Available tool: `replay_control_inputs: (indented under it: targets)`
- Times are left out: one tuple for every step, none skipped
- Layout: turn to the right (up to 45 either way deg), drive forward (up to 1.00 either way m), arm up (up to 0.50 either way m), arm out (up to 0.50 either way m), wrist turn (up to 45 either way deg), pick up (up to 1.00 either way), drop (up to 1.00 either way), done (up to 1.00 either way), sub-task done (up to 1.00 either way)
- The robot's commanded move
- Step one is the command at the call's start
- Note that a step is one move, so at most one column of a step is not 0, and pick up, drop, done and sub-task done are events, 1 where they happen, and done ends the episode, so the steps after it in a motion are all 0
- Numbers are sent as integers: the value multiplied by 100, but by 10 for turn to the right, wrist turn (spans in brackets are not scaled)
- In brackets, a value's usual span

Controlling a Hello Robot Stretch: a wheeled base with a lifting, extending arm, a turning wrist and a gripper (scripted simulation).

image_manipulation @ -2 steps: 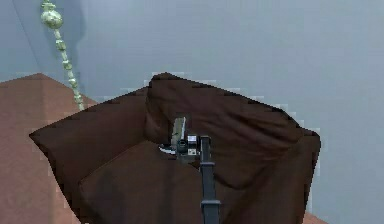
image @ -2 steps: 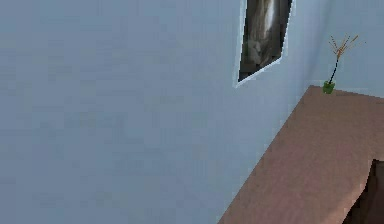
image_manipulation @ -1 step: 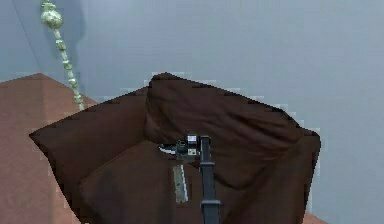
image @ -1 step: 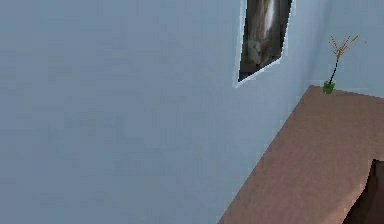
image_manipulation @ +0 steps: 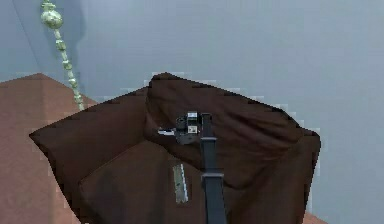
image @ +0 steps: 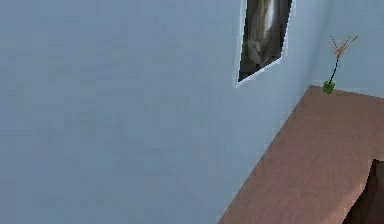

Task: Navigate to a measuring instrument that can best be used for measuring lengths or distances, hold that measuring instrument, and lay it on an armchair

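Gripper (image_manipulation: 168, 132) was sighted in the arm side view at the far end of the arm (image_manipulation: 210, 178), a dark square bar that rose from the six o'clock edge of that view, just right of centre. Two small white marker squares (image_manipulation: 190, 122) sat at the bar's tip, with the gripper's dark body at their nine o'clock. The brown upholstery of the armchair (image_manipulation: 265, 150) lay directly behind the fingers, so I could not tell whether the gripper held anything. The state of its grip could not be read either.

I recorded a slim pale grey strip (image_manipulation: 180, 183) lying on the armchair's seat cushion, at roughly six o'clock from the gripper and just beside the arm on its nine o'clock side. I could not confirm it as a measuring instrument; shape and colour were all I could log. Whether the strip touched the arm could not be determined.

A beaded pale green pole (image_manipulation: 60, 50) stood at the armchair's ten o'clock, against a pale blue wall (image_manipulation: 300, 50). Reddish-brown floor (image_manipulation: 20, 130) showed at the chair's nine o'clock.

In the forward view I noted the same pale blue on the wall and a framed picture (image: 265, 35) at one o'clock. A spray of thin twigs in a green pot (image: 330, 85) stood on the floor in the corner at two o'clock, and a dark brown shape (image: 372, 195) sat at the four o'clock edge.
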Motion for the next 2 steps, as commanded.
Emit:
replay_control_inputs:
  targets:
    - [0,0,0,-8,0,0,0,0,0]
    - [0,0,0,0,0,0,0,100,0]
